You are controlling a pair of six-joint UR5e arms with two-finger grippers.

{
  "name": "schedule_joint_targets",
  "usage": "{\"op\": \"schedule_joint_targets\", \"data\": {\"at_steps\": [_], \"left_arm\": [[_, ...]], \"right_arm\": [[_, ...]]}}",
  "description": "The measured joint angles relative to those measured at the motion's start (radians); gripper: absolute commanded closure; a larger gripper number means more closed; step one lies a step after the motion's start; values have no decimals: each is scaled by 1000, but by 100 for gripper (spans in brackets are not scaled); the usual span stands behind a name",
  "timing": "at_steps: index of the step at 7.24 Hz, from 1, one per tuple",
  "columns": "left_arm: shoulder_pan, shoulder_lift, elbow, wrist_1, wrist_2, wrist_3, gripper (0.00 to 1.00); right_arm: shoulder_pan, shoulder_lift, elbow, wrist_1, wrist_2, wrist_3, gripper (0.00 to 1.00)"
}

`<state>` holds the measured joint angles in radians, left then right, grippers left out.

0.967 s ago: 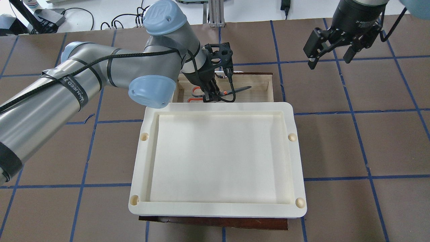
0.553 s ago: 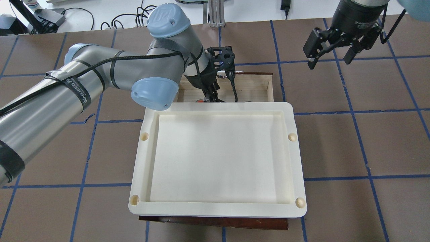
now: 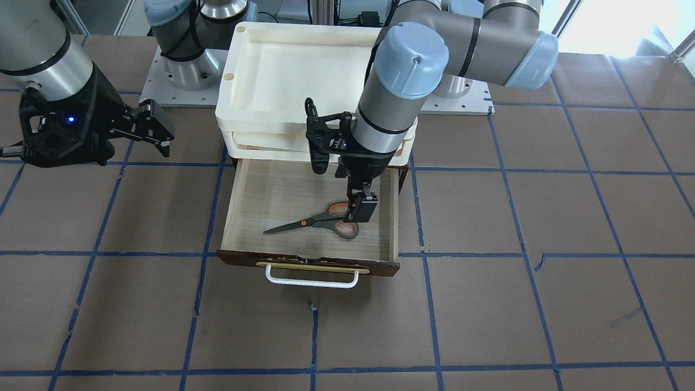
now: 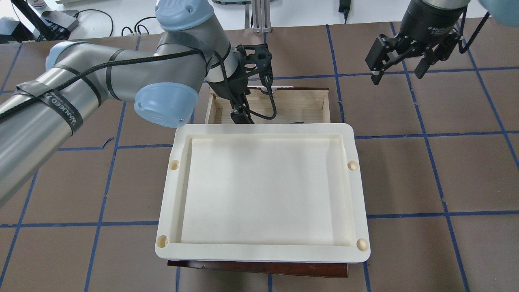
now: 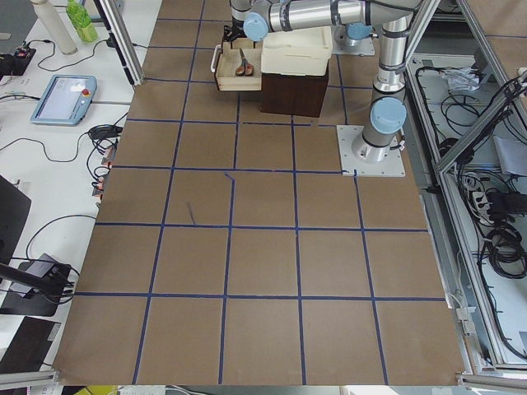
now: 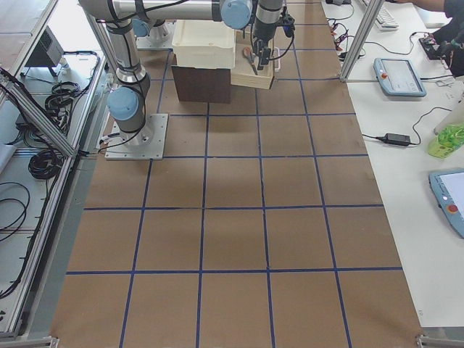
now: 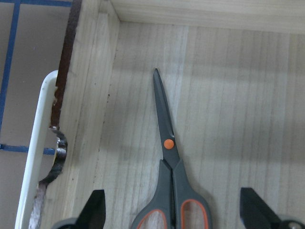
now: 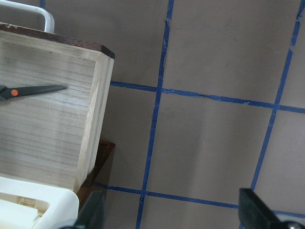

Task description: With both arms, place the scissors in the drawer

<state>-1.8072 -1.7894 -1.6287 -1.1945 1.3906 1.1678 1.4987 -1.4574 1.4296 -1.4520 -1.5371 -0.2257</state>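
Note:
The scissors (image 3: 320, 220) lie flat on the pale floor of the open drawer (image 3: 231, 206), blades pointing to that view's left. My left gripper (image 3: 361, 209) hangs inside the drawer just over the orange-lined handles. In the left wrist view the scissors (image 7: 167, 138) lie between its spread fingers (image 7: 95, 212), free of both, so it is open. My right gripper (image 4: 399, 67) hovers open and empty above the table, off to the drawer's side. Its wrist view shows the drawer's corner (image 8: 93, 109) and a blade tip (image 8: 43, 89).
Cream plastic trays (image 4: 263, 129) are stacked on the dark cabinet and hide the rear of the drawer from above. The drawer's white bar handle (image 3: 312, 282) sticks out toward the far side of the table. Blue tape lines cross the brown table (image 4: 446, 170).
My left gripper has let go of the scissors in the drawer and risen a little; they now lie on the floor. The left arm's elbow swung left. The right arm has not moved.

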Motion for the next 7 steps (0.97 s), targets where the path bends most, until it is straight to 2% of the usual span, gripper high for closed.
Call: {"op": "schedule_joint_targets", "data": {"at_steps": [3, 7], "left_arm": [[157, 113, 4, -137, 71, -49, 0], [236, 220, 41, -275, 156, -353, 0]], "right_arm": [[0, 1, 0, 1, 0, -3, 0], [-3, 1, 0, -1, 2, -6, 0]]}}
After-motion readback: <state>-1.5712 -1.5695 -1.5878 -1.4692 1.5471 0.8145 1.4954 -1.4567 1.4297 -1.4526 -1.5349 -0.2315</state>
